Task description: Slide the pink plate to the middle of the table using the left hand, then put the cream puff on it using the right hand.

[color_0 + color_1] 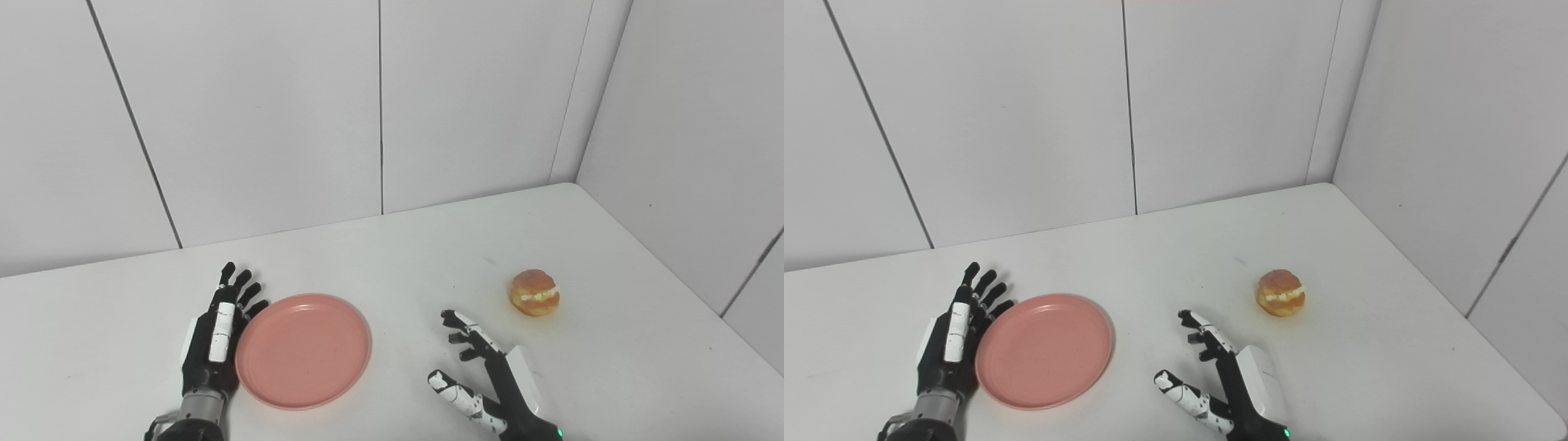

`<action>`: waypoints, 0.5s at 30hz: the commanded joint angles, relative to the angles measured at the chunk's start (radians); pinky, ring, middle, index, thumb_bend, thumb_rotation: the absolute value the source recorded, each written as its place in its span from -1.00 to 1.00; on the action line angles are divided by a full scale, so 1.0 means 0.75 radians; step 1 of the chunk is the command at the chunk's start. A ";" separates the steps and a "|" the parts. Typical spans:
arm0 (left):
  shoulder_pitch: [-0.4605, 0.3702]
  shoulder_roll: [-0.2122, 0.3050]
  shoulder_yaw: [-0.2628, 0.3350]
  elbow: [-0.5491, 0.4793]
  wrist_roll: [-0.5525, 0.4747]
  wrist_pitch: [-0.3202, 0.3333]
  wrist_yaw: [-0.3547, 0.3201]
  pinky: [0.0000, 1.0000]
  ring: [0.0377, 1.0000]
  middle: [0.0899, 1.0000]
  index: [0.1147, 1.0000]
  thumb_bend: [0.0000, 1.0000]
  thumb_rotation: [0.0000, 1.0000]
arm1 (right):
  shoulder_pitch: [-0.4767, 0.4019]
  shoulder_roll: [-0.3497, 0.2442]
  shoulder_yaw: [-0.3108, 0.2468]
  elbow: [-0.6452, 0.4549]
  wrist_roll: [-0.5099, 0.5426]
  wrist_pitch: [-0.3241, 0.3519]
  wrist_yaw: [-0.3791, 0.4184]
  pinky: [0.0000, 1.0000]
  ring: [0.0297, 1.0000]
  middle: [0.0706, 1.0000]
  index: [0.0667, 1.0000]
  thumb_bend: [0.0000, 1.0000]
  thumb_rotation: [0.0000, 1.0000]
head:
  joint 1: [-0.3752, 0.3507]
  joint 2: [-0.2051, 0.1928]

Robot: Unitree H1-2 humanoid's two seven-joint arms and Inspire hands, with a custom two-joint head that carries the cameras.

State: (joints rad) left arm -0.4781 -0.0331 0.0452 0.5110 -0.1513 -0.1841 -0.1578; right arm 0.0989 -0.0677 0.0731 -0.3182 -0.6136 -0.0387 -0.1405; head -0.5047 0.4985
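Left eye view: pink plate [303, 350] lies flat on the white table [392, 257], left of centre and toward the near edge, rim up, nothing on it. Left hand [217, 334] sits right against the plate's left rim, fingers straight and slightly fanned, pointing away from the robot w/ the palm side facing the plate; it grips nothing. Whether the fingers actually touch the rim or only sit beside it can't be told for sure, but no gap shows.

Cream puff [535, 293] rests on the tabletop to the right, well apart from the plate, golden-brown bun w/ a band of pale cream through the middle. Right hand [484, 373] is between plate and puff, nearer the robot, fingers spread and curled a bit, thumb held out toward the plate side, holding nothing. It's near the puff but clearly not touching.

Table surface is plain matte white w/ a few faint dark specks around the puff and a small smudge behind it. Soft shadows sit under the plate and hands. Room: pale grey-white panelled walls [1029, 122] w/ thin dark vertical seams close behind the table's far edge, and another panelled wall along the right side, meeting at a corner at upper right.
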 commanded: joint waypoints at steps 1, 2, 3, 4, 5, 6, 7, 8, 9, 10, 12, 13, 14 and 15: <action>0.060 -0.034 -0.009 0.049 -0.018 -0.022 -0.010 0.64 0.80 0.86 1.00 1.00 0.67 | -0.035 -0.016 -0.011 -0.086 -0.031 0.028 0.021 0.24 0.48 0.58 0.66 0.59 0.97 | 0.003 0.001; 0.061 -0.033 -0.009 0.055 -0.018 -0.027 -0.012 0.64 0.80 0.86 1.00 1.00 0.67 | -0.045 -0.025 -0.020 -0.105 -0.025 0.034 0.031 0.24 0.48 0.58 0.66 0.59 0.97 | 0.003 0.000; 0.062 -0.032 -0.010 0.060 -0.016 -0.033 -0.014 0.65 0.81 0.86 1.00 1.00 0.67 | -0.054 -0.034 -0.030 -0.119 -0.015 0.035 0.039 0.26 0.50 0.59 0.66 0.66 0.93 | 0.003 -0.002; 0.062 -0.031 -0.011 0.064 -0.015 -0.037 -0.016 0.65 0.81 0.86 1.00 1.00 0.68 | -0.060 -0.038 -0.036 -0.126 -0.008 0.035 0.044 0.28 0.51 0.59 0.66 0.72 0.88 | 0.003 -0.002; 0.064 -0.029 -0.012 0.068 -0.014 -0.041 -0.018 0.65 0.81 0.86 1.00 1.00 0.68 | -0.076 -0.054 -0.047 -0.144 0.007 0.040 0.063 0.29 0.51 0.60 0.66 0.74 0.87 | 0.003 -0.002; 0.066 -0.029 -0.013 0.070 -0.012 -0.041 -0.017 0.63 0.81 0.86 1.00 1.00 0.68 | -0.090 -0.067 -0.057 -0.163 0.018 0.047 0.084 0.27 0.53 0.62 0.68 0.79 0.77 | 0.003 -0.002; 0.066 -0.029 -0.013 0.074 -0.011 -0.041 -0.016 0.63 0.81 0.86 1.00 1.00 0.68 | -0.105 -0.080 -0.067 -0.182 0.027 0.058 0.105 0.26 0.55 0.65 0.70 0.83 0.67 | 0.002 -0.004; 0.065 -0.029 -0.012 0.081 -0.010 -0.044 -0.015 0.62 0.80 0.86 1.00 1.00 0.68 | -0.119 -0.093 -0.074 -0.198 0.025 0.069 0.125 0.26 0.56 0.67 0.71 0.85 0.58 | 0.002 -0.005; 0.064 -0.029 -0.012 0.086 -0.010 -0.046 -0.013 0.62 0.80 0.86 1.00 1.00 0.68 | -0.127 -0.100 -0.078 -0.206 0.022 0.075 0.137 0.26 0.57 0.68 0.72 0.85 0.53 | 0.002 -0.005; 0.062 -0.029 -0.011 0.091 -0.010 -0.049 -0.012 0.62 0.80 0.85 1.00 1.00 0.68 | -0.145 -0.120 -0.083 -0.221 0.008 0.083 0.157 0.26 0.57 0.69 0.73 0.86 0.49 | 0.003 -0.008; 0.061 -0.030 -0.011 0.094 -0.011 -0.047 -0.011 0.62 0.80 0.84 1.00 1.00 0.69 | -0.176 -0.152 -0.093 -0.241 -0.013 0.093 0.183 0.26 0.57 0.69 0.73 0.86 0.45 | 0.003 -0.008; 0.061 -0.030 -0.010 0.094 -0.012 -0.046 -0.011 0.62 0.80 0.84 1.00 1.00 0.68 | -0.189 -0.164 -0.097 -0.247 -0.021 0.096 0.193 0.26 0.56 0.69 0.74 0.88 0.41 | 0.003 -0.008; 0.061 -0.031 -0.010 0.093 -0.009 -0.043 -0.008 0.62 0.81 0.84 1.00 1.00 0.68 | -0.206 -0.179 -0.104 -0.256 -0.027 0.107 0.209 0.26 0.56 0.69 0.74 0.90 0.39 | 0.003 -0.008; 0.061 -0.031 -0.011 0.092 -0.008 -0.041 -0.005 0.61 0.80 0.83 1.00 1.00 0.68 | -0.218 -0.188 -0.109 -0.263 -0.031 0.115 0.221 0.29 0.58 0.69 0.73 0.94 0.32 | 0.003 -0.008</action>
State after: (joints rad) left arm -0.4836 -0.0366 0.0434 0.5276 -0.1510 -0.1915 -0.1583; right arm -0.0383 -0.1969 0.0034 -0.4763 -0.6261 0.0325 0.0193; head -0.5031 0.4924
